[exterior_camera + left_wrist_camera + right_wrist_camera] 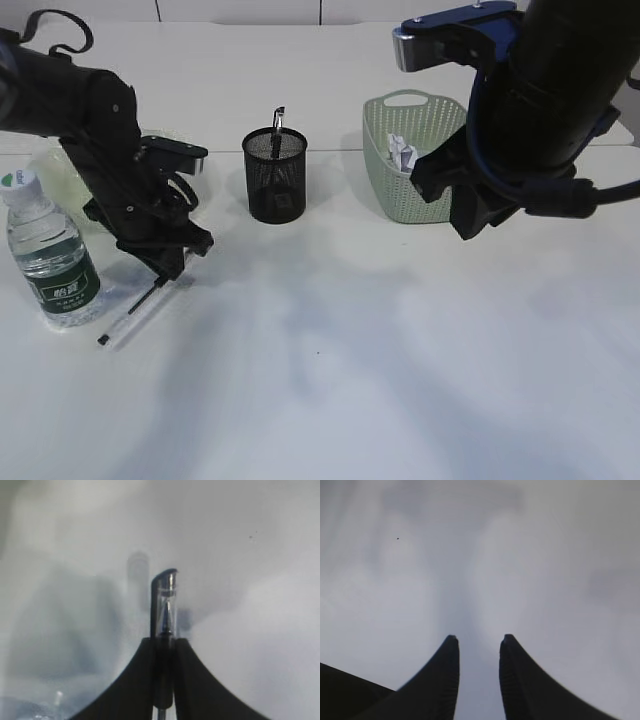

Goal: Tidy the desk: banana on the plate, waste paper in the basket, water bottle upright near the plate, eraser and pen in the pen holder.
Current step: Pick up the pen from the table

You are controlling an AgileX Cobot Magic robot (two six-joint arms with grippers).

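My left gripper [163, 645] is clamped on the pen [164, 607]. In the left wrist view both pads meet on the black grip section, with the capped end sticking out ahead of the tips. In the exterior view the pen lies slanted on the table [400, 380], low end toward the front edge, just beside the water bottle [50, 255]. I can't tell whether it's off the surface at all.

My right gripper [477, 645] is part open with nothing between the fingers, only bare table below. It's parked in front of the basket [405, 160].

Step in hand, as I read it: pen into the pen holder [275, 175]. Next move, my guess: lift straight up, swing right, turn the pen vertical over the mesh rim, then release. Risk: the bottle is close to the pen's tail, so a sloppy lift could clip it.

Containers:
- Pen holder: black mesh, one pen-like item already standing in it, clip visible above the rim. Something dark shows low inside; can't tell if it's the eraser.
- Basket: pale green, crumpled waste paper [402, 152] inside.
- Plate: pale rim mostly hidden behind my left arm; can't see what's on it.
- Bottle: upright with cap on, at the left edge.
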